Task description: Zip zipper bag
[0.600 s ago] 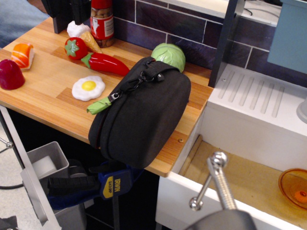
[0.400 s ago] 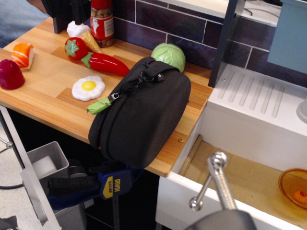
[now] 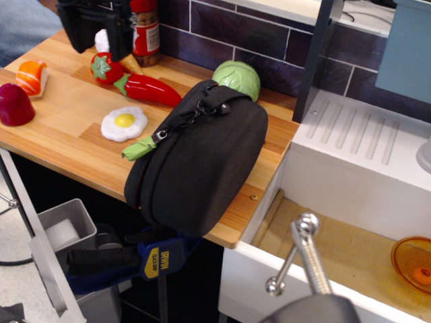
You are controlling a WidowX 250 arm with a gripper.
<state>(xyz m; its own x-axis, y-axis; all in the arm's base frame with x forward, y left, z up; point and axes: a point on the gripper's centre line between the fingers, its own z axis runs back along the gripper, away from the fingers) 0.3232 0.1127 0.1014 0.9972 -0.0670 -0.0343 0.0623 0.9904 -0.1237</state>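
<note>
Countertop (image 3: 74, 138) of wood, tiled backsplash (image 3: 222, 30)

One black bag (image 3: 199, 158), one fried egg (image 3: 124, 123), one red pepper (image 3: 148, 88), one tomato (image 3: 105, 67), one cabbage (image 3: 238, 78), one jar (image 3: 143, 30), one sushi piece (image 3: 31, 77) and one clamp (image 3: 128, 261) are pictured at a wooden counter (image 3: 60, 131).

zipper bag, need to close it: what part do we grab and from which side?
Grip the lime-green pull tab, not the zipper bag body, which looks too bulky. The tab sticks out past the bag's near-left end over bare wooden counter, so come from that left side, where the gripper hangs, jaws across the flat tab.
</note>
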